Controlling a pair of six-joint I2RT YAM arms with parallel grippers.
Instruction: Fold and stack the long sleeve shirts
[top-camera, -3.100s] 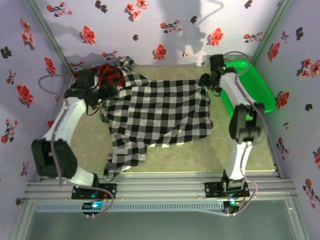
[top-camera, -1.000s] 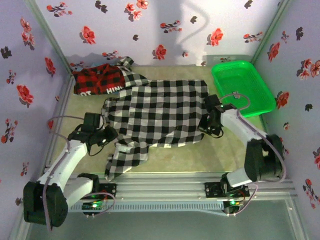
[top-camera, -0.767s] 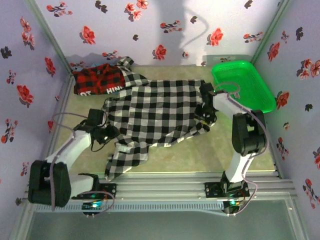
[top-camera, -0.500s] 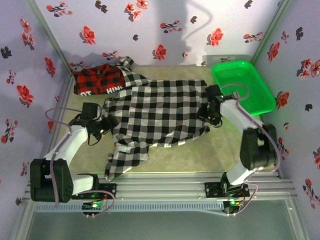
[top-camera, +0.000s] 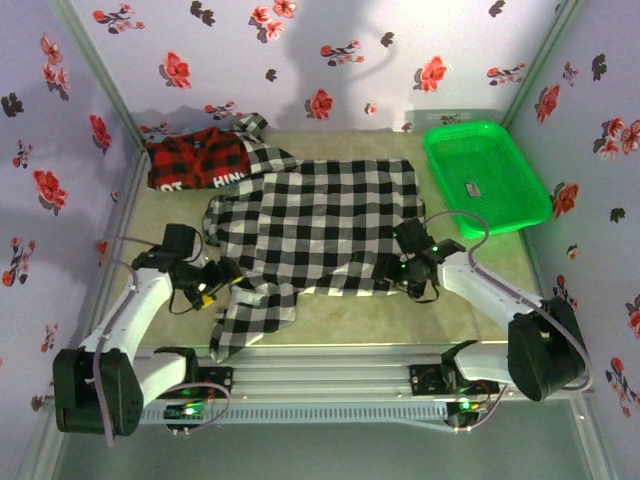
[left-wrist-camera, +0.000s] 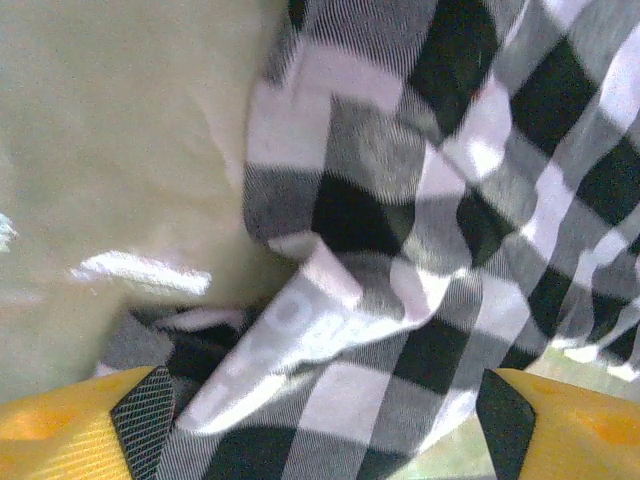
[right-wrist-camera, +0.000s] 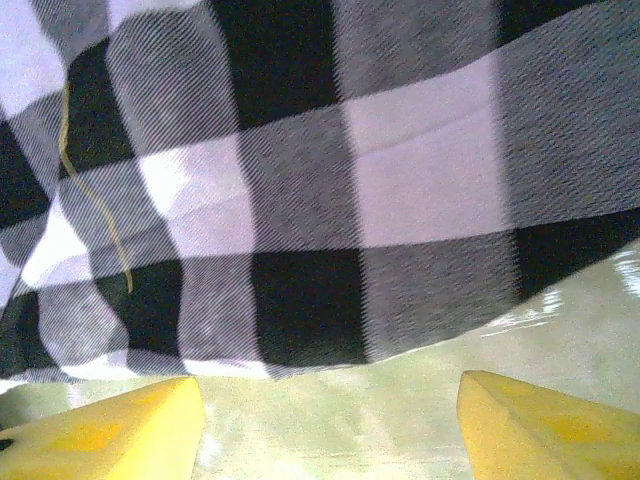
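The black-and-white checked long sleeve shirt lies spread flat mid-table, one sleeve trailing toward the near left. The red-and-black plaid shirt with white lettering sits bunched at the back left, partly under the checked one. My left gripper is open at the checked shirt's left edge; in the left wrist view its yellow fingers straddle rumpled checked cloth. My right gripper stands open at the near right hem, with bare table between its fingers.
A green plastic basket stands at the back right corner. Flowered walls close in the left, back and right sides. A metal rail with both arm bases runs along the near edge. Bare table shows near right.
Both grippers have opened and let go of the checked shirt. The right gripper has slid from the shirt's right edge to its near right hem; the left has moved from the back left to the shirt's left edge.
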